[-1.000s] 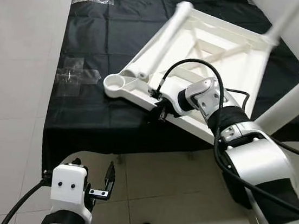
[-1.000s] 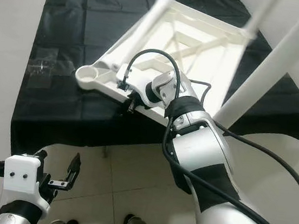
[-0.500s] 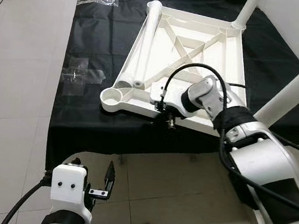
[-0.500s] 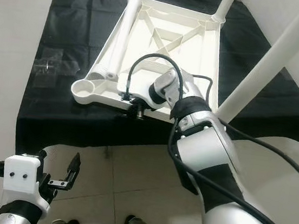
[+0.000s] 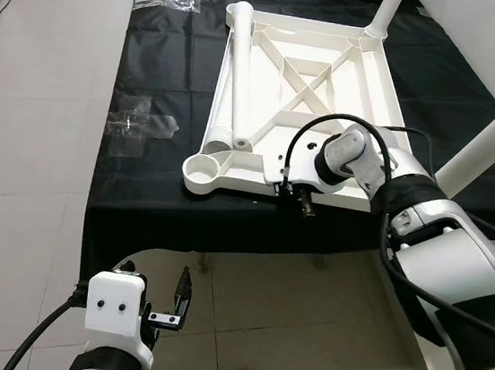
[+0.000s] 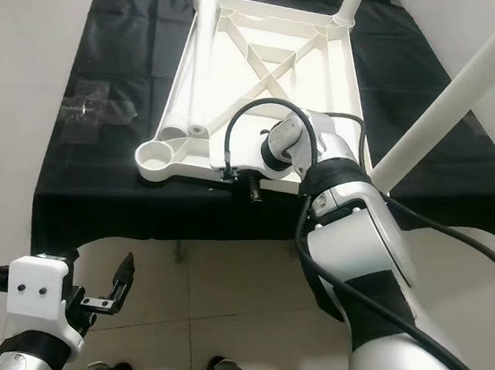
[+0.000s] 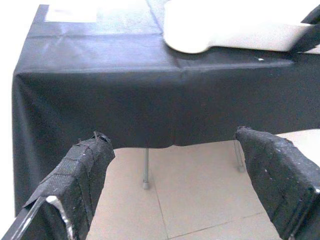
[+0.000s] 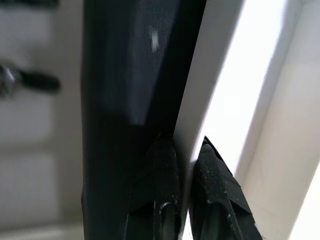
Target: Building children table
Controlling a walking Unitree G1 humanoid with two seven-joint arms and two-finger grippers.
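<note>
The left gripper [image 5: 181,299] hangs low over the tiled floor [image 5: 24,167] before the black-draped worktop [image 5: 137,199], its jaws spread and empty. On the cloth the white upturned table top [image 5: 294,100] lies with a loose leg [image 5: 233,79] along its left side. The right gripper [image 5: 294,191] reaches its near edge, jaws pinching the rim

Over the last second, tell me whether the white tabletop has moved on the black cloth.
Yes. The white tabletop, gripped at its near rim by the right gripper, has swung round on the black cloth; its sides now run roughly square to the cloth's edges.
</note>
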